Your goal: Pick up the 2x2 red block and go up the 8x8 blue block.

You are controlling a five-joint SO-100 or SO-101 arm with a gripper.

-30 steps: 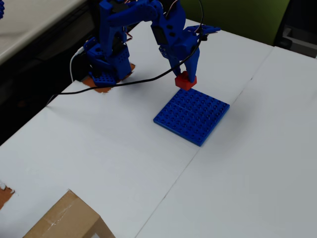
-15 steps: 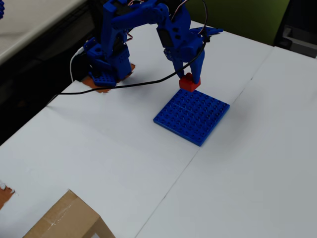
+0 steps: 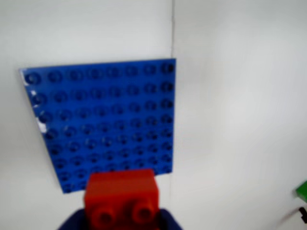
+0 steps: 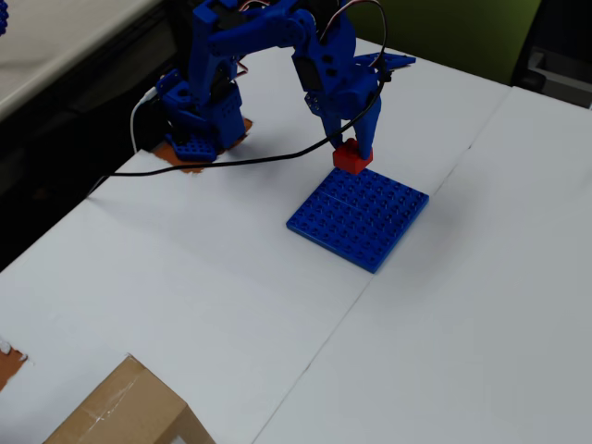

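White table (image 4: 481,305), seam running across. Blue gripper (image 4: 356,148) clamps 2x2 red block (image 4: 351,158), held just off far edge of 8x8 blue block (image 4: 359,217); cardboard box (image 4: 125,412) at near corner.

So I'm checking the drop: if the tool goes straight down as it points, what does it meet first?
Probably the 8x8 blue block, near its edge; the tool holds the 2x2 red block just above it. Depth is unclear.
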